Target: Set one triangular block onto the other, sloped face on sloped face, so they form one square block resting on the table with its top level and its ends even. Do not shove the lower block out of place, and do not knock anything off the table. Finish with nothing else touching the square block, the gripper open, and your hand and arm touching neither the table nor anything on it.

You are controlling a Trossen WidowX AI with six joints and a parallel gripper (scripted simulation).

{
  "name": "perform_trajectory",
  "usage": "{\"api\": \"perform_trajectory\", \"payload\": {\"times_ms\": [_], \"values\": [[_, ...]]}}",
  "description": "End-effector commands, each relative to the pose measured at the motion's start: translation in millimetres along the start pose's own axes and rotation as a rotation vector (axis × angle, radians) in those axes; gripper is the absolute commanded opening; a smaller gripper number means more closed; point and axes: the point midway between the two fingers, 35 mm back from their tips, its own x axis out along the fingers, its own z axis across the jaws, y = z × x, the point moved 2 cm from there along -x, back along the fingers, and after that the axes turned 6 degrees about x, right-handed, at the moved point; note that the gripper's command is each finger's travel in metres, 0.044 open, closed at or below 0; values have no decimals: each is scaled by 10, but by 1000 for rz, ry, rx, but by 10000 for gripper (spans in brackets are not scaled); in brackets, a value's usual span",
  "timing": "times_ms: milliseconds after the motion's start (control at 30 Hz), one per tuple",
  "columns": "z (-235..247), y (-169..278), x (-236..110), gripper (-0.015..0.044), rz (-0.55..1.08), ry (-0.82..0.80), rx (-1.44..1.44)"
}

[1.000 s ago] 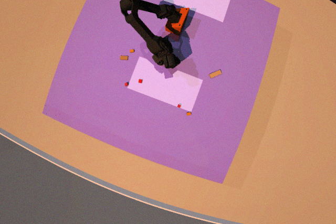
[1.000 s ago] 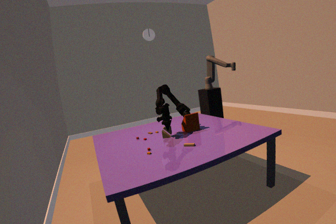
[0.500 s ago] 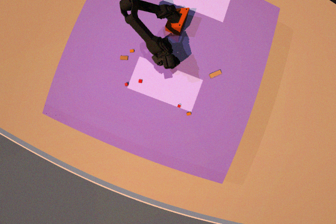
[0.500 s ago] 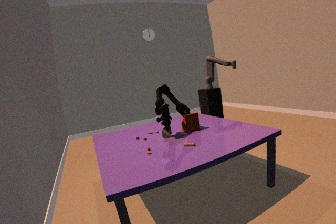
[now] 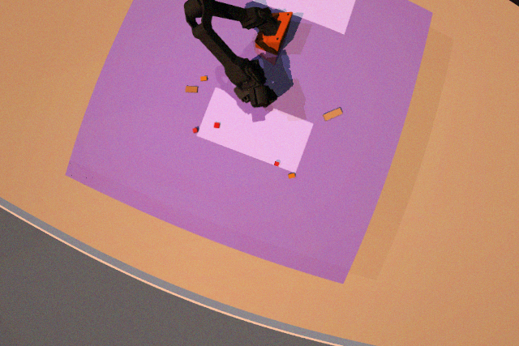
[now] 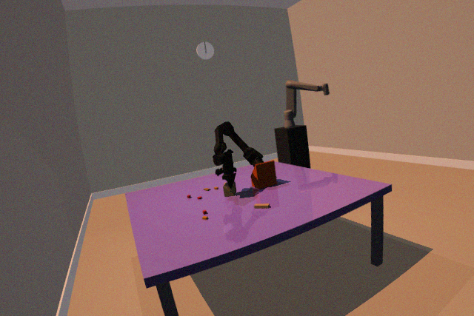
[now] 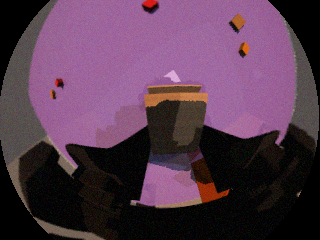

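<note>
My gripper (image 5: 256, 98) (image 6: 229, 184) (image 7: 172, 126) is shut on a tan-grey triangular block (image 6: 229, 189) (image 7: 175, 120) and holds it low, on or just above the other tan-grey triangular block, which stands on the purple table (image 5: 167, 208) (image 6: 306, 197); the frames do not show which. In the overhead view my wrist hides this block. The orange thing on the table is my arm's base, a short way behind and to the right of the held block. A corner of it shows in the wrist view (image 7: 212, 191).
Several small red cubes (image 5: 216, 125) (image 6: 198, 197) (image 7: 150, 4) and orange cubes (image 5: 191, 88) (image 7: 238, 23) lie scattered around my gripper. A tan bar (image 5: 332, 113) (image 6: 262, 206) lies to the right. A second arm on a dark pedestal (image 6: 292, 146) stands behind the table.
</note>
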Motion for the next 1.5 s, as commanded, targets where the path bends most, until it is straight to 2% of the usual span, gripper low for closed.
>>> {"api": "perform_trajectory", "payload": {"times_ms": [0, 1467], "values": [[-3, -2, 35, 0, -2, 6, -7], [-4, -41, 133, 0, -4, 8, -9]]}}
